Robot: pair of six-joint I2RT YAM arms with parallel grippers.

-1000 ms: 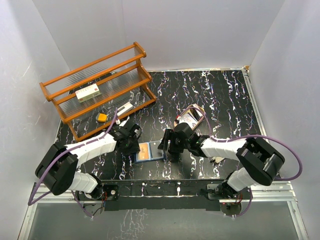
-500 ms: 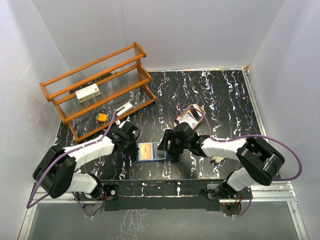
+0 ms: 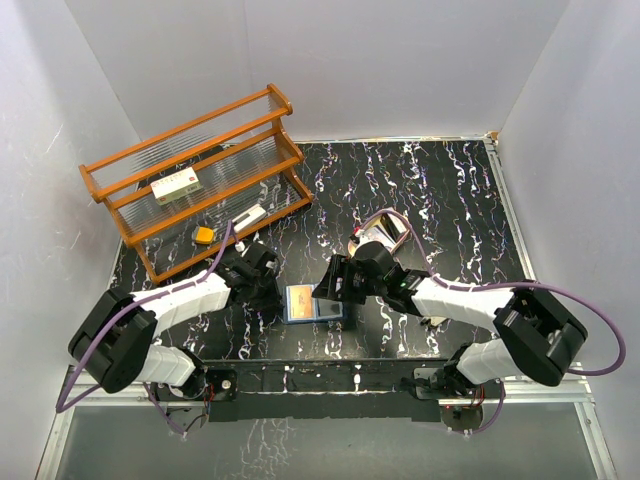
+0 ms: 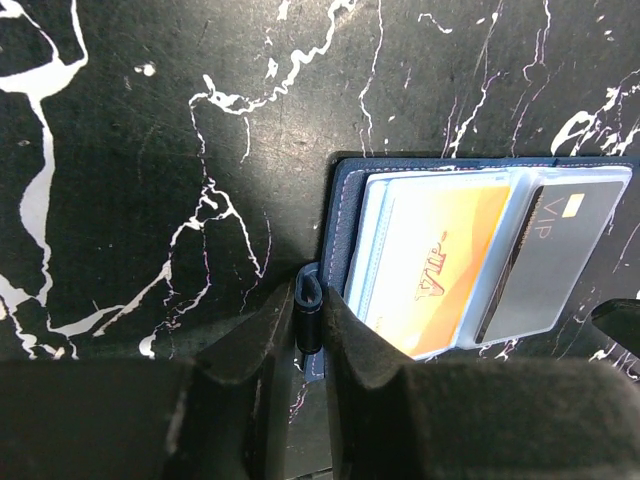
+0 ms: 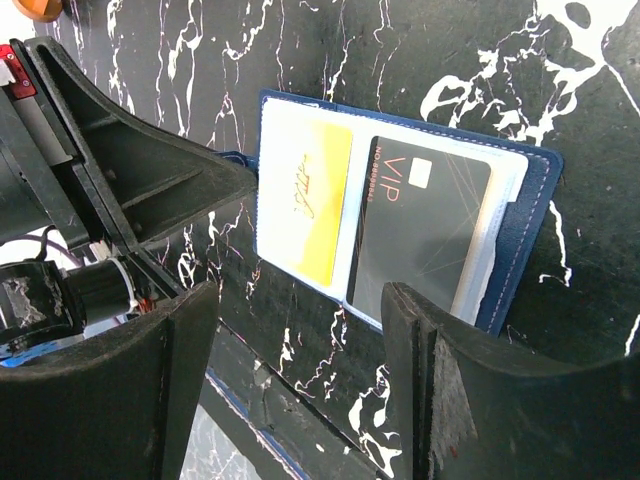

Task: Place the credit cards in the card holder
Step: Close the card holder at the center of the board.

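Two credit cards [image 4: 440, 260] sit in the clear pockets of the open card holder [image 4: 336, 215]. The orange card [image 5: 305, 205] is on the left and the grey card [image 5: 420, 230], marked VIP, is on the right. The holder lies flat on the black marbled counter [image 3: 450, 200], near its front edge and between the two arms.

The left fingers [image 4: 255, 345] are closed on a small navy strap loop [image 4: 308, 300] at the holder's left edge, pinching it just beside the orange card. The right fingers [image 5: 420, 350] are spread wide open, hovering over the holder's right side.

Far left on the counter stands a wooden rack [image 3: 210, 205] with a white box [image 3: 176, 186] on one shelf. A small orange object [image 3: 204, 235] lies at the rack's foot, well apart from the holder.
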